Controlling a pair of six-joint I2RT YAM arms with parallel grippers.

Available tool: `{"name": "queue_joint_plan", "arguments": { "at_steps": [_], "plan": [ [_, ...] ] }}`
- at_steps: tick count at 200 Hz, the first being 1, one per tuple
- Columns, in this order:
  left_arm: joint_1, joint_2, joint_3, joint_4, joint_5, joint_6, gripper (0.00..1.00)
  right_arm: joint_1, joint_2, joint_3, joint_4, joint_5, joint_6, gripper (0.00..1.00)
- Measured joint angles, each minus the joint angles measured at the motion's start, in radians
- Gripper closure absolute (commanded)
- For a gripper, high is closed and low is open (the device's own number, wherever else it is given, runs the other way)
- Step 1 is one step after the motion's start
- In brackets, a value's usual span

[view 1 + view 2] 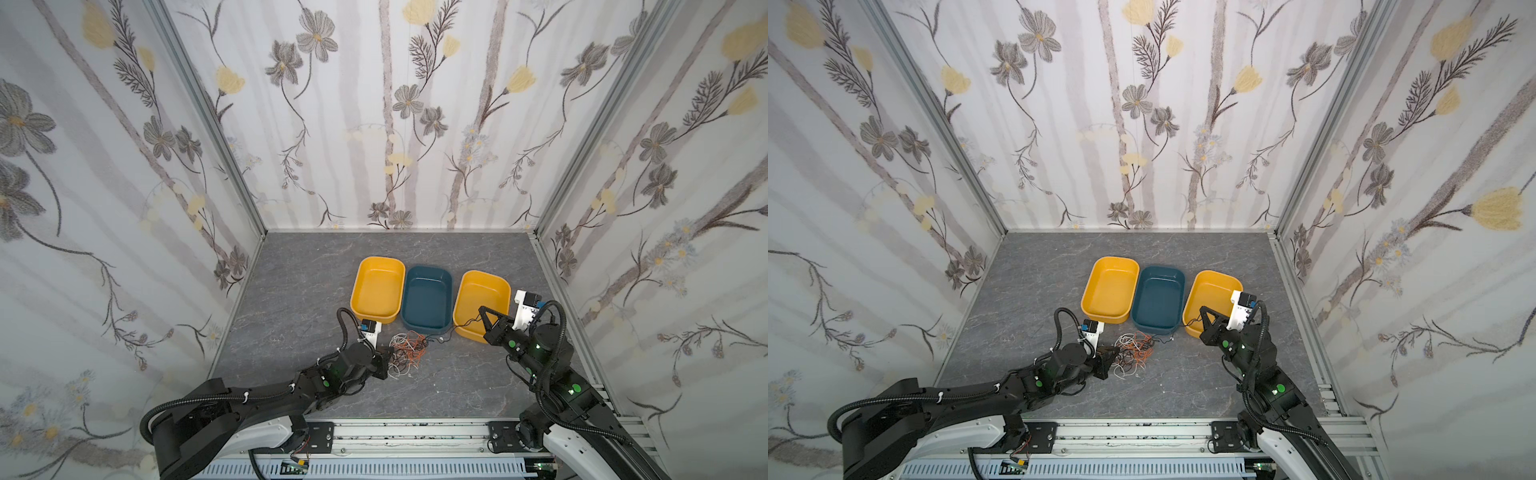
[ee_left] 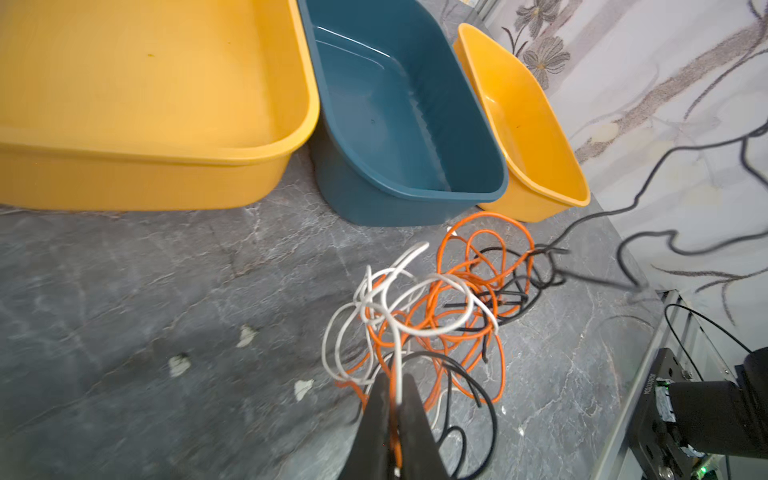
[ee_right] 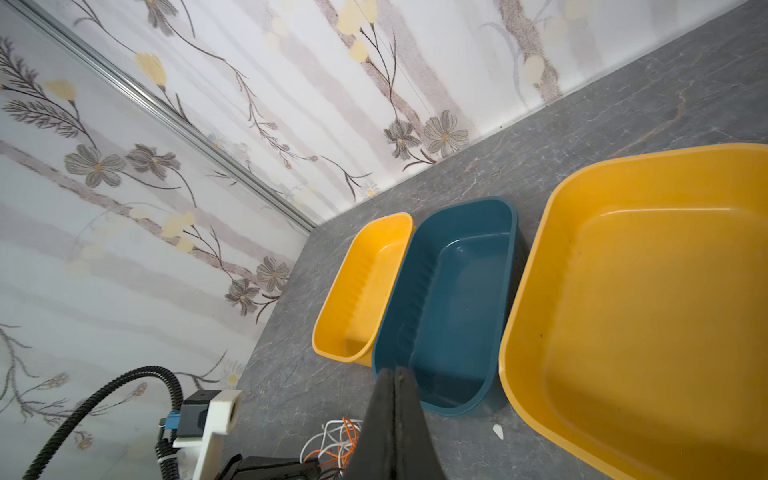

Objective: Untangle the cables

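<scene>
Evidently, the cables (image 1: 409, 347) lay heaped on the surface, just near of the blue tray (image 1: 424, 326). A white cable (image 2: 397, 365) was clenched in the left fingers (image 2: 374, 419) at the heap's left edge, probably as an anchor. The right fingers (image 3: 382, 419) were pressed together, apparently on a black cable (image 2: 602, 212) (stretched rightward, clear of the surface), so that it could be pulled free.

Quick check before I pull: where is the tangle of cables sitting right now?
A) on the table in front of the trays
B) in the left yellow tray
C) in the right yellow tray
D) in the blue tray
A: the cables lie bunched on the grey table just in front of the blue tray, which is bare inside.
</scene>
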Motion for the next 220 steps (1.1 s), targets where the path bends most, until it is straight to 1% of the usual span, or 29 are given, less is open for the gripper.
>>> {"name": "queue_joint_plan", "arguments": {
  "at_steps": [28, 59, 85, 109, 131, 168, 220],
  "plan": [
    [0.026, -0.065, 0.0, -0.114, -0.056, -0.018, 0.97, -0.009, 0.034, -0.001, -0.018, 0.014, -0.02, 1.0],
    [0.068, -0.126, 0.0, -0.25, -0.116, -0.058, 0.97, -0.048, 0.035, 0.001, -0.062, 0.05, -0.04, 1.0],
    [0.092, -0.177, -0.003, -0.332, -0.146, -0.082, 0.98, -0.084, 0.011, 0.01, -0.104, 0.086, -0.055, 1.0],
    [0.115, -0.212, -0.004, -0.398, -0.168, -0.107, 0.99, -0.145, -0.022, 0.021, -0.137, 0.126, -0.067, 1.0],
    [0.132, -0.221, -0.014, -0.423, -0.177, -0.124, 0.99, -0.18, -0.021, 0.024, -0.15, 0.125, -0.073, 1.0],
    [0.137, -0.2, -0.01, -0.448, -0.169, -0.131, 0.98, -0.196, -0.014, 0.031, -0.166, 0.084, -0.093, 1.0],
    [0.138, -0.149, 0.012, -0.406, -0.101, -0.107, 0.96, -0.198, 0.012, 0.027, -0.126, -0.117, -0.098, 1.0]
  ]
}}
